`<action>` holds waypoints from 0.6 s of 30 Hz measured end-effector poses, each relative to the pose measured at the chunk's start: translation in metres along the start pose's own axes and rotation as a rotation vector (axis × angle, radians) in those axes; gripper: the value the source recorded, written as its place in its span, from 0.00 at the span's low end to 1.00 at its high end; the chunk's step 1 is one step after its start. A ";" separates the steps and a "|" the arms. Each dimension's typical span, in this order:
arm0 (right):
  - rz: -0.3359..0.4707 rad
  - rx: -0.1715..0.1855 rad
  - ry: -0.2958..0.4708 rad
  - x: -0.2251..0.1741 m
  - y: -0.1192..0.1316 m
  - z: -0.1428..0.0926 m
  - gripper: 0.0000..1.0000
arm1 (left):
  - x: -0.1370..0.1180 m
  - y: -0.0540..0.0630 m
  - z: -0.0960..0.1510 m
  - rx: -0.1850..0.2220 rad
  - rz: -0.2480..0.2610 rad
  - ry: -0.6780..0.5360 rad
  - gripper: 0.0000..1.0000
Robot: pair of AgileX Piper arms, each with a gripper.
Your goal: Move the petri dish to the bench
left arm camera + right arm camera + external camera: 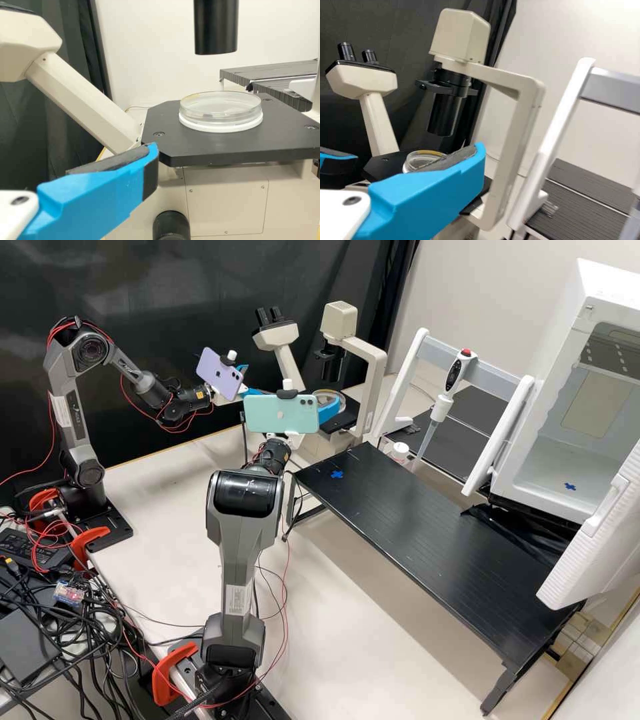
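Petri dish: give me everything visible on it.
The petri dish is round and shallow, with clear, glossy walls that look like glass or plastic, and a yellowish patch along its rim. It lies flat and upright on a white round base, itself on the black microscope stage, below the black cylinder. Apart from that base, nothing is seen touching it. Whether it is lidded or holds anything, I can't tell.

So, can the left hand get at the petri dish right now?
Likely yes; the left wrist view shows nothing blocking the petri dish on the microscope stage. The black tube overhead could crowd a top-down grab.
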 end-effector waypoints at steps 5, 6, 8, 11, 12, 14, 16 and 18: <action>-0.047 0.015 -0.035 0.029 -0.010 -0.003 1.00 | 0.000 0.000 0.000 0.000 0.000 0.000 1.00; -0.060 0.020 -0.043 0.037 -0.011 -0.005 1.00 | 0.000 0.000 0.000 0.000 0.000 0.000 1.00; -0.090 0.031 -0.059 0.049 -0.017 -0.004 1.00 | 0.000 0.000 0.000 0.000 0.000 0.000 1.00; -0.102 0.026 -0.076 0.066 -0.019 -0.004 1.00 | 0.000 0.000 0.000 0.000 0.000 0.000 1.00; -0.107 0.029 -0.089 0.072 -0.020 -0.002 1.00 | 0.000 0.000 0.000 0.000 0.000 0.000 1.00; -0.114 0.032 -0.108 0.081 -0.022 0.001 1.00 | 0.000 0.000 0.000 0.000 0.000 0.000 1.00; -0.118 0.039 -0.129 0.091 -0.023 0.006 1.00 | 0.000 0.000 0.000 0.000 0.000 0.000 1.00; -0.117 0.047 -0.149 0.100 -0.023 0.011 1.00 | 0.000 0.000 0.000 0.000 0.000 0.000 1.00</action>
